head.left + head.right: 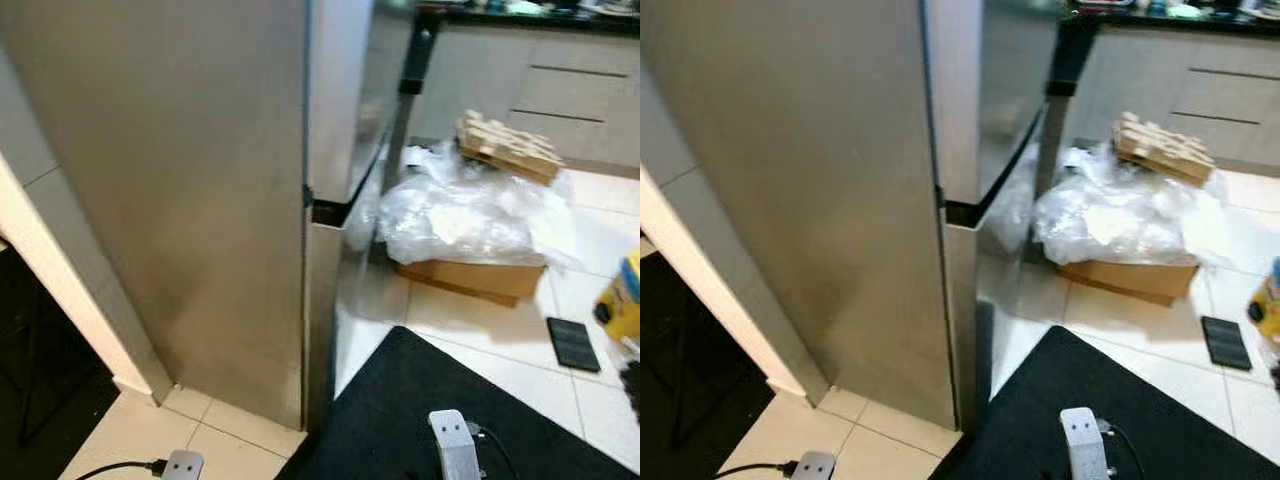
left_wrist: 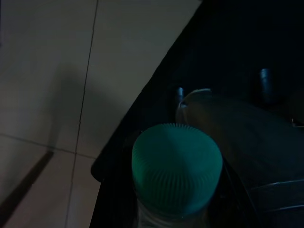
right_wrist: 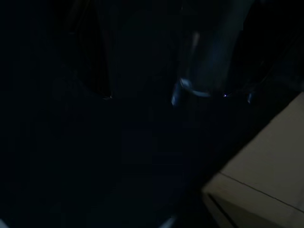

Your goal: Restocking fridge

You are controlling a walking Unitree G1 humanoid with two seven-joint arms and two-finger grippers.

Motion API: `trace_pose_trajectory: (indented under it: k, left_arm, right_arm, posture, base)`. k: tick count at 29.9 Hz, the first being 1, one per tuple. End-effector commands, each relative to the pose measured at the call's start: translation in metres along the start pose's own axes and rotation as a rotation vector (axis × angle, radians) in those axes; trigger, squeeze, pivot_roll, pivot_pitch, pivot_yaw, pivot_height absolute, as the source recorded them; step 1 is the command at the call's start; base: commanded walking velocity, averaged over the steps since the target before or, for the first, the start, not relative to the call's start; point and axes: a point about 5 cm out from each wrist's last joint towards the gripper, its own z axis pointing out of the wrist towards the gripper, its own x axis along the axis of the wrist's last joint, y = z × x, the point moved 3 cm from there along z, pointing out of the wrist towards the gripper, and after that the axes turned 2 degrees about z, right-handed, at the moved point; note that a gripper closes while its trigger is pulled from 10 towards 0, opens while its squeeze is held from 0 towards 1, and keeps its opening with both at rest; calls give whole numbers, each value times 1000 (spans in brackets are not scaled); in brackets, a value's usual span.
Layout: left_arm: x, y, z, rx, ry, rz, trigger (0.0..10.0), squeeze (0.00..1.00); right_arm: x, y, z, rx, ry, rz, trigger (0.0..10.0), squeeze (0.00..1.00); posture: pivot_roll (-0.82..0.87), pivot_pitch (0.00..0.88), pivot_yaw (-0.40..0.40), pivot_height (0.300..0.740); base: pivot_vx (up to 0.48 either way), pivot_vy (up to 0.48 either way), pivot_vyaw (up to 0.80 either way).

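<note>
Fridge [image 1: 180, 190] closed, both doors shut, seen from its side corner; nothing loaded so far as visible. Bottle [image 2: 176, 167] with green cap carried in left gripper [image 2: 219, 88], held low over black mat [image 1: 400, 420] and tiled floor [image 2: 52, 71]; fingers [image 2: 265, 84] set either side of bottle body, apparently pinching it. Right gripper idle in shade; finger state cannot be told. Cardboard box [image 1: 470, 275] under plastic wrap [image 1: 460, 210] on floor beyond fridge, wooden blocks [image 1: 508, 145] on top. Judged early stage: stock in hand, approach made; door opening, placing and closing all outstanding
</note>
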Motion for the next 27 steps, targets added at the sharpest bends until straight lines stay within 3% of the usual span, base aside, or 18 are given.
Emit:
trace_pose_trajectory:
  k: [1,15,27]
  left_arm:
    - [-9,2,-1,-9,-38,9,10000,0]
    - [-10,1,-1,-4,-40,14,10000,0]
    - [-9,2,-1,-5,-39,16,10000,0]
  right_arm:
    - [-18,6,-4,-26,-59,24,10000,0]
    - [-16,6,-3,-32,-55,28,10000,0]
    - [-16,4,-3,-23,-55,11,10000,0]
  posture:
    - [96,0,-1,740]
    - [96,0,2,740]
    - [95,0,-3,740]
  base:
    - [0,0,-800]
    - [0,0,-769]
    - [0,0,0]
